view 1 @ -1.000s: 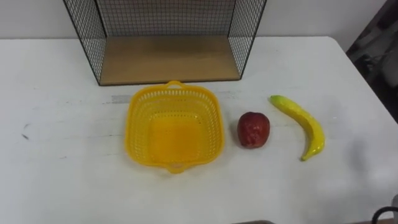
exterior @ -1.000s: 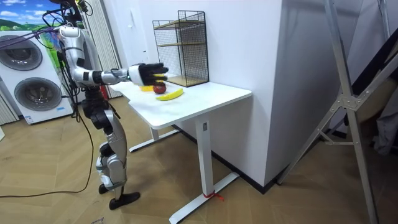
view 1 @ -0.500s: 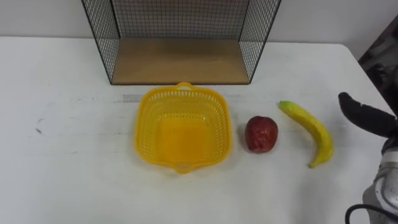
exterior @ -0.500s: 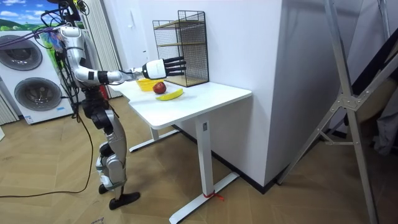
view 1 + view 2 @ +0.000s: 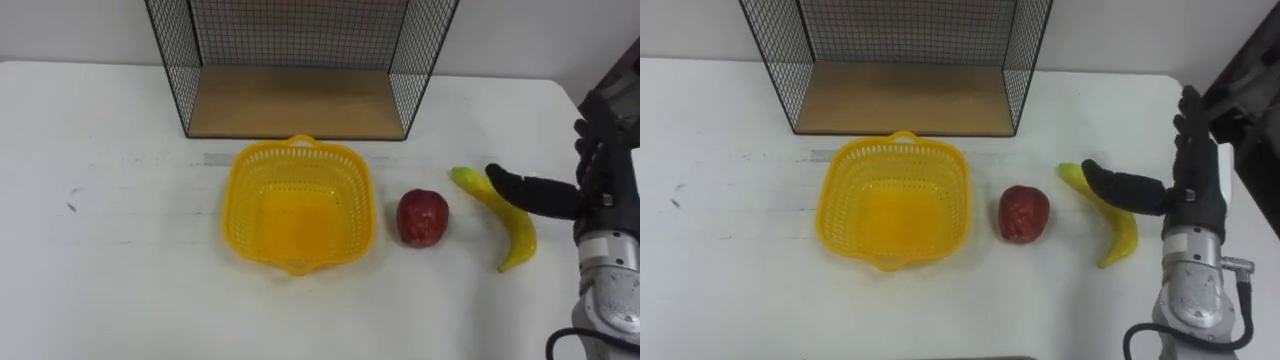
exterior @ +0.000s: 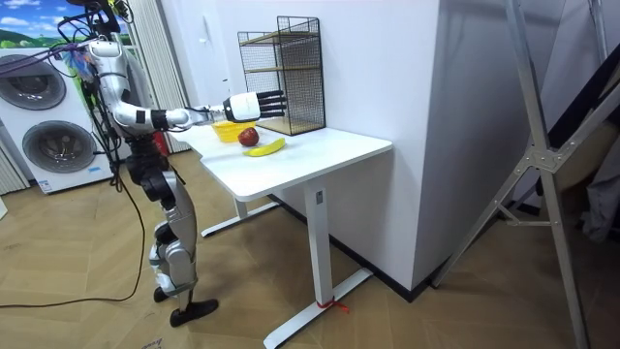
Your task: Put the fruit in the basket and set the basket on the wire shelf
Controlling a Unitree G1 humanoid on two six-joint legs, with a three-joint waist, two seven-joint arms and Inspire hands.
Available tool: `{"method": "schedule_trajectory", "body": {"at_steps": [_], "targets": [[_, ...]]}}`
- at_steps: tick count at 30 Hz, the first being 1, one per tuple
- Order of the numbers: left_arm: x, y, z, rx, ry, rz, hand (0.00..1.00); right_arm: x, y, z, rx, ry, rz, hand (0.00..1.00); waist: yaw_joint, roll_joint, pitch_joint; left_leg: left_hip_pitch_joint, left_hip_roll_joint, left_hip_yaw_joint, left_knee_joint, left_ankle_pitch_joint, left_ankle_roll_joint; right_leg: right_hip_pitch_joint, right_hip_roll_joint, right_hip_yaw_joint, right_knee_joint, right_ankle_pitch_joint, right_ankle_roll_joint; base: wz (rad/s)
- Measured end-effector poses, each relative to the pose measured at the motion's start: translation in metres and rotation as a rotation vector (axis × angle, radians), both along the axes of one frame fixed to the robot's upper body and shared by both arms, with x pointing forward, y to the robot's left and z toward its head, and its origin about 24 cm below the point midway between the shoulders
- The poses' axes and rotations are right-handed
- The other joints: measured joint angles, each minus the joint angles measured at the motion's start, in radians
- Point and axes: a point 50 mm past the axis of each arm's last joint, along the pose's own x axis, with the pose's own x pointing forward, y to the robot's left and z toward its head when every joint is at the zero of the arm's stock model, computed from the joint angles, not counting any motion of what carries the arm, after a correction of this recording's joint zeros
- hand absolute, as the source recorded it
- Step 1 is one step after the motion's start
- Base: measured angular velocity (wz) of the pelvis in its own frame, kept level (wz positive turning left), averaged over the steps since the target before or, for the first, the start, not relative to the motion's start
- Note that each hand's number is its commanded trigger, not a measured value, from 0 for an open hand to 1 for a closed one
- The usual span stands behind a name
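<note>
White table [image 5: 100,280] against a plain wall, robot standing at its near edge with one arm reaching out over it. Wire shelf [image 5: 295,100] at the back, wooden bottom board bare. Yellow basket [image 5: 298,160] just in front of the shelf, upright and holding nothing.

Fruit: both pieces lie on the table, right of the basket. Apple [image 5: 423,217] sits just beside the basket's right wall, not touching it. Banana [image 5: 520,235] lies further right, apart from the apple, stem end toward the shelf, curve bowing outward.

Right robot hand [image 5: 1198,190]: released, fingers straight and pointing up, thumb stretched left. It holds nothing. In the eye views the thumb crosses the banana's upper half. The room view puts the hand in the air above the fruit, so probably no contact, though the gap is hard to judge from here.

Handling estimate:
- Banana: light, fairly stiff, smooth skin. It may roll or pivot if pinched near a tip. Best taken across the thick middle, thumb on one side and fingers on the other.
- Apple: rounder and likely heavier, prone to rolling. It needs a wrap grasp from above.
- Basket: light perforated plastic with flexible walls. Take it at the rim tab or a side wall.

Banana is the nearer piece to the hand.
</note>
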Motion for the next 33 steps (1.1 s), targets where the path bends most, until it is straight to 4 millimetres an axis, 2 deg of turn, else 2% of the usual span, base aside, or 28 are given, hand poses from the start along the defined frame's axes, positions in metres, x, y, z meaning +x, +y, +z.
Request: {"method": "schedule_trajectory", "body": {"at_steps": [7,10,15,22,26,33], "targets": [[0.004,-0.002,0.0,-0.005,-0.008,-0.019,0.0,0.002,0.007,-0.002,-0.029,0.026,0.063,0.0,0.004,0.003,0.0018,-0.002,-0.001,0.002,0.001,0.001,0.002,-0.001,-0.001,0.0,0.001,0.002,0.001,0.0],[0.014,-0.003,0.0,-0.007,-0.038,-0.034,0.0,0.003,0.014,-0.004,-0.028,0.039,0.104,0.0,0.004,0.002,0.0024,-0.002,-0.002,0.002,0.0,0.001,0.002,-0.001,-0.002,0.0,0.001,0.002,0.001,0.0],[0.028,-0.007,0.001,-0.015,-0.074,-0.068,0.0,0.004,0.021,-0.006,-0.059,0.061,0.156,0.0,0.027,-0.001,0.0032,-0.001,-0.002,0.001,-0.002,0.002,0.003,0.0,-0.001,0.0,-0.001,0.003,0.002,0.0],[0.026,-0.008,0.0,-0.018,-0.066,-0.079,0.0,0.006,0.036,-0.011,-0.062,0.09,0.247,0.0,0.03,-0.004,0.0053,-0.003,-0.002,-0.009,-0.003,0.002,0.003,0.001,0.003,-0.015,-0.002,0.003,0.002,0.02],[0.028,-0.009,0.0,-0.019,-0.069,-0.08,0.0,0.006,0.043,-0.014,-0.061,0.1,0.278,0.0,0.051,-0.008,0.0054,-0.003,-0.002,-0.01,-0.002,0.002,0.003,0.001,0.003,-0.016,-0.002,0.003,0.002,0.0],[0.029,-0.009,0.0,-0.019,-0.07,-0.081,0.0,0.009,0.048,-0.013,-0.094,0.103,0.307,0.0,0.058,-0.012,0.0063,-0.01,-0.003,-0.018,0.001,0.002,0.003,-0.002,-0.005,-0.026,-0.002,0.003,0.002,0.03]]}}
